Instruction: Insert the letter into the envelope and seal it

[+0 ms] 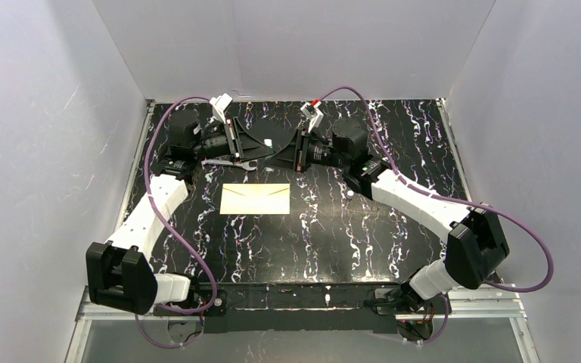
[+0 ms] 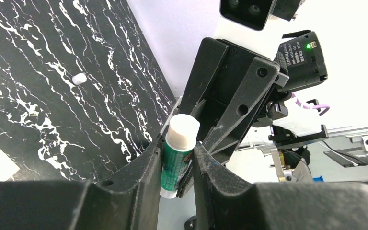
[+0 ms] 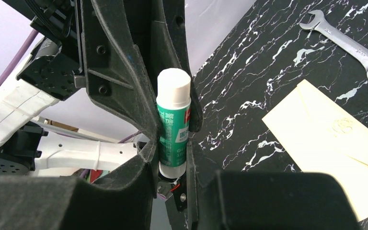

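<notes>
Right wrist view: my right gripper (image 3: 172, 159) and my left gripper (image 2: 177, 154) both clamp the green glue stick (image 3: 173, 120); its label print is too blurred to read. The envelope (image 1: 256, 199) lies flat on the table (image 1: 363, 242), well apart from both, with a faint emblem (image 3: 341, 125). It looks like light, limp, slippery paper, so I'd pinch the flap edge
</notes>
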`<state>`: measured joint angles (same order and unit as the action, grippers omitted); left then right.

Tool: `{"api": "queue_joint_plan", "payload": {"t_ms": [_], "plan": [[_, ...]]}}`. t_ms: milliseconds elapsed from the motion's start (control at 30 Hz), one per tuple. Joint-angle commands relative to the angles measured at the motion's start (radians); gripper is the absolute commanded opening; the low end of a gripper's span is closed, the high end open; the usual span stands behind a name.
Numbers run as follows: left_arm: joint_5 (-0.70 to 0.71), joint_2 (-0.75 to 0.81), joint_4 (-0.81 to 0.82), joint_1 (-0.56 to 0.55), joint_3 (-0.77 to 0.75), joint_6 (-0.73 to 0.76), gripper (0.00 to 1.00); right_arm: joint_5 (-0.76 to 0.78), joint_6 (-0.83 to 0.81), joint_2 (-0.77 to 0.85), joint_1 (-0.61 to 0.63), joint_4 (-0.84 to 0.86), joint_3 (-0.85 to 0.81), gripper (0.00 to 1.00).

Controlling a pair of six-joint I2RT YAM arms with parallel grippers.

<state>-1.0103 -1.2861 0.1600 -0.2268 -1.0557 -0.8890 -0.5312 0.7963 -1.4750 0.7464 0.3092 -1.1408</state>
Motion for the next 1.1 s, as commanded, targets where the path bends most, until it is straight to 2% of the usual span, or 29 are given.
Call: {"api": "queue_joint_plan", "payload": {"t_ms": [0, 67, 167, 233, 300, 367, 400, 500, 533, 600, 767, 833, 1067], "plan": [[-0.049, 0.011, 0.088, -0.011, 0.020, -0.089, 0.12, -0.062, -0.011, 0.002, 0.013, 0.076, -0.037, 0.08], [-0.055, 0.016, 0.091, -0.014, 0.030, -0.090, 0.12, -0.066, -0.009, 0.000, 0.013, 0.084, -0.039, 0.08], [-0.064, 0.015, 0.095, -0.020, 0.034, -0.092, 0.23, -0.085, -0.008, -0.013, 0.013, 0.086, -0.052, 0.08], [-0.072, 0.008, 0.096, -0.027, 0.029, -0.092, 0.24, -0.094, -0.008, -0.017, 0.013, 0.087, -0.059, 0.08], [-0.074, 0.008, 0.100, -0.033, 0.023, -0.094, 0.18, -0.094, -0.003, -0.017, 0.013, 0.091, -0.062, 0.09], [-0.067, 0.011, 0.107, -0.035, 0.012, -0.094, 0.02, -0.079, 0.006, -0.012, 0.012, 0.091, -0.064, 0.12], [-0.061, 0.015, 0.111, -0.035, 0.004, -0.094, 0.00, -0.064, 0.013, -0.005, 0.011, 0.091, -0.061, 0.18], [0.000, 0.037, 0.127, -0.035, -0.031, -0.093, 0.00, 0.025, 0.050, 0.040, 0.013, 0.126, -0.015, 0.56], [0.034, 0.045, 0.134, -0.034, -0.044, -0.097, 0.00, 0.063, 0.075, 0.059, 0.012, 0.160, 0.019, 0.65], [0.093, 0.053, 0.153, -0.035, -0.078, -0.116, 0.00, 0.115, 0.145, 0.096, 0.013, 0.279, 0.087, 0.73], [0.167, 0.039, 0.218, -0.035, -0.173, -0.188, 0.00, 0.217, 0.356, 0.139, 0.016, 0.597, 0.194, 0.75], [0.178, 0.035, 0.222, -0.035, -0.199, -0.204, 0.00, 0.266, 0.407, 0.148, 0.016, 0.677, 0.208, 0.75], [0.176, 0.038, 0.280, -0.035, -0.230, -0.290, 0.00, 0.323, 0.447, 0.129, 0.016, 0.699, 0.136, 0.74]]}}
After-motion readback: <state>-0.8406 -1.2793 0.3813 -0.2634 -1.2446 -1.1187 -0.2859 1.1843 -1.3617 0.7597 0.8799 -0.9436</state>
